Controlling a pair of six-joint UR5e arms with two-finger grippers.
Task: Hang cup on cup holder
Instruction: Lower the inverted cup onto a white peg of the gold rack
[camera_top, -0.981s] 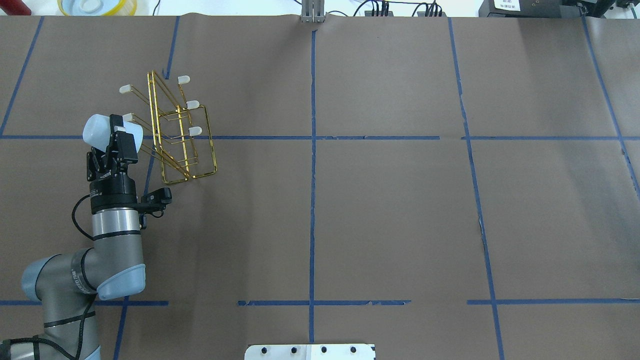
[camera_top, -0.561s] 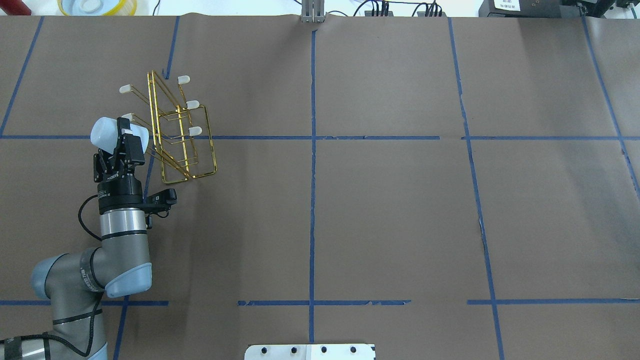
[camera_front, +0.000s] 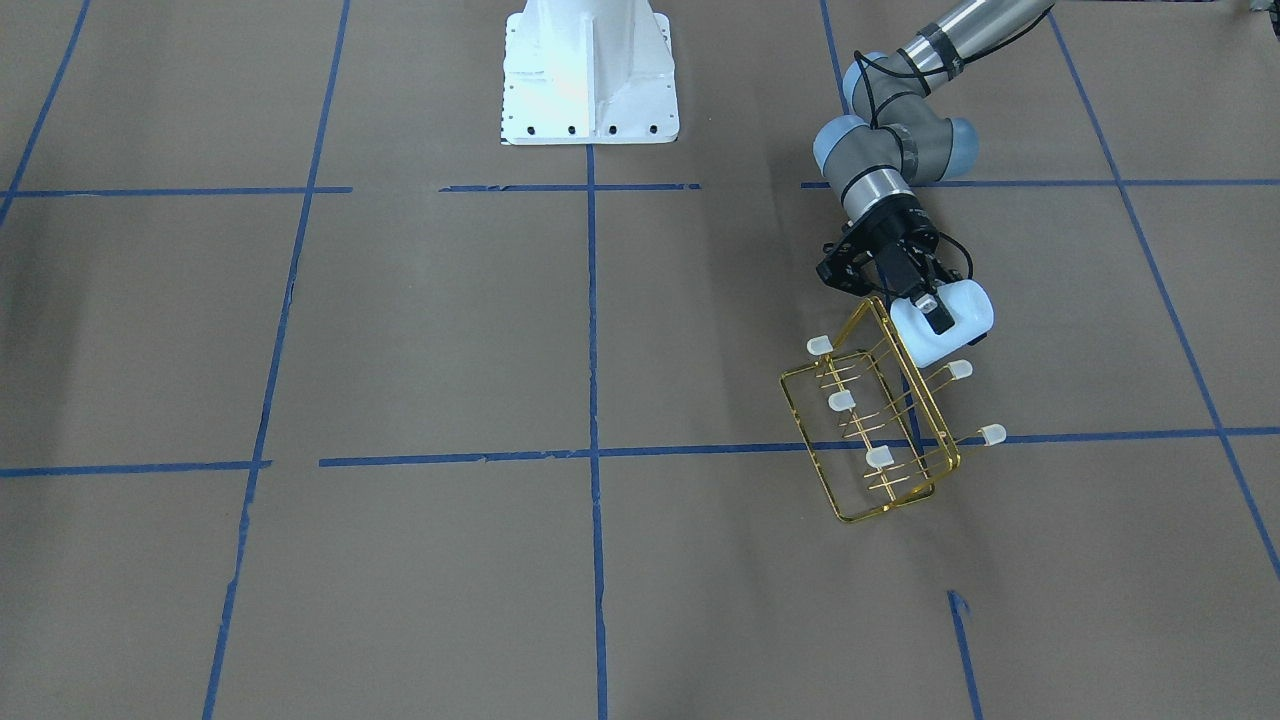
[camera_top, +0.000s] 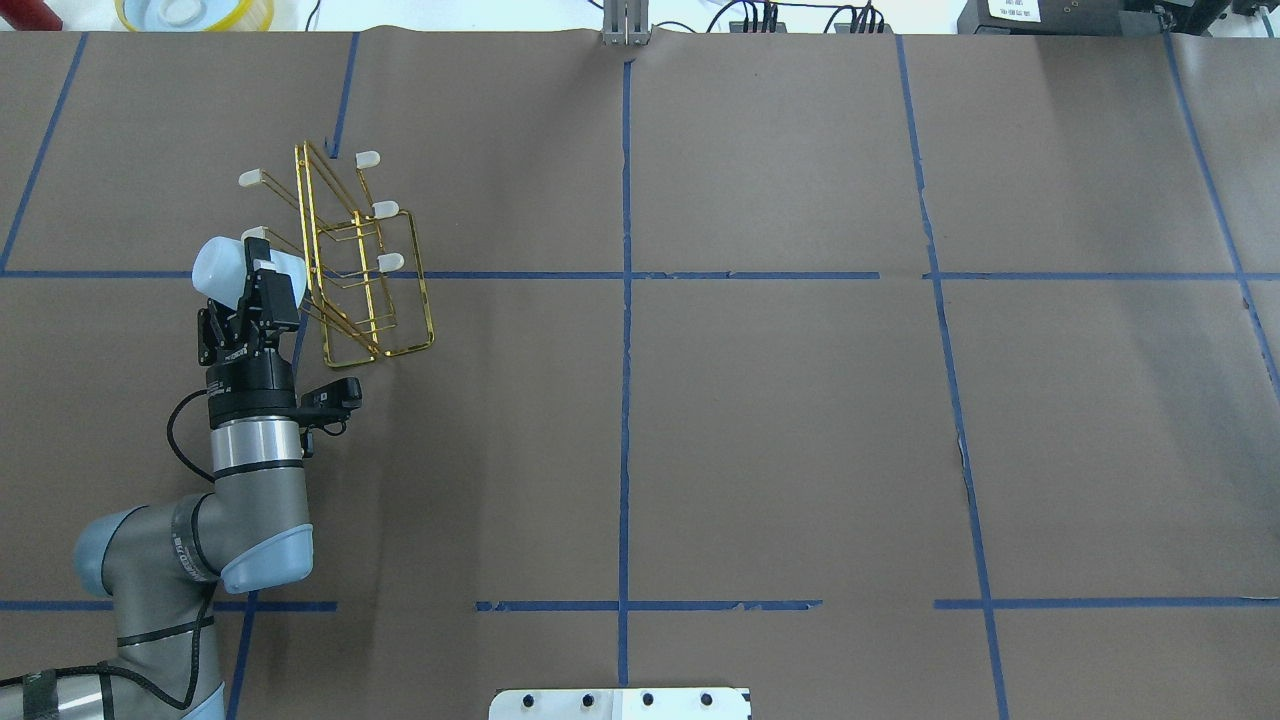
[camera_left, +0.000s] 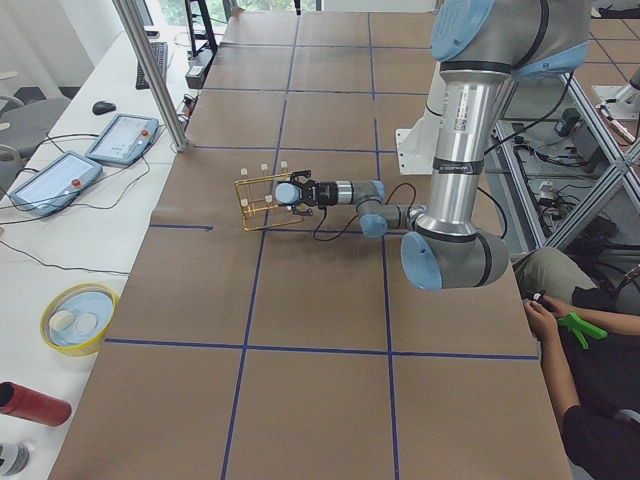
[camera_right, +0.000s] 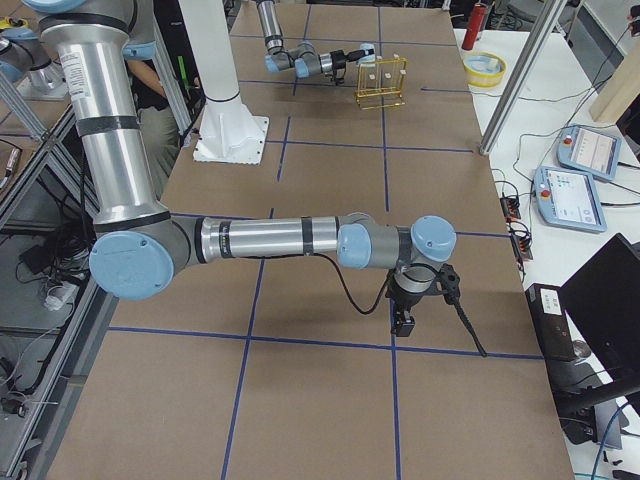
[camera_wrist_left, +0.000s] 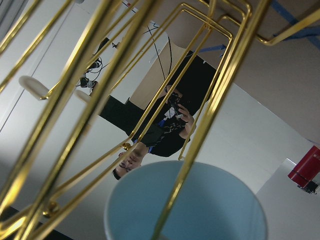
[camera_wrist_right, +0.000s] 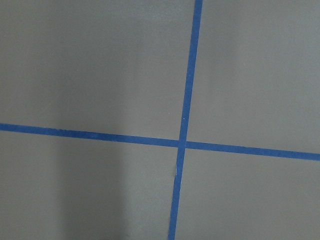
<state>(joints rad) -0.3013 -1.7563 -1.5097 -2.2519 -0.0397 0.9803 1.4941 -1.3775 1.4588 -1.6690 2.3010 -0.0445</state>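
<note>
My left gripper (camera_top: 256, 272) is shut on the cup (camera_top: 222, 268), a small pale bluish-white tumbler held on its side above the table. The cup is right against the left-hand prongs of the cup holder (camera_top: 372, 285), a gold wire rack with white-capped prongs. In the front view the cup (camera_front: 950, 322) sits at the rack's (camera_front: 868, 440) upper right corner, in the gripper (camera_front: 932, 312). The left wrist view shows the cup (camera_wrist_left: 200, 210) behind gold wires (camera_wrist_left: 107, 90). I cannot tell if a prong is inside it. My right gripper (camera_right: 404, 322) hangs over the table far from both; I cannot tell if it is open.
A yellow-rimmed bowl (camera_top: 195, 12) and a red cylinder (camera_top: 30, 14) lie beyond the table's far left edge. The robot's white base plate (camera_top: 620, 703) is at the near edge. Blue tape lines cross the brown table cover (camera_top: 780, 420). A seated person (camera_left: 590, 350) is beside the table.
My left gripper has lowered the cup a little, against the rack's left prongs. The rack has not moved.
</note>
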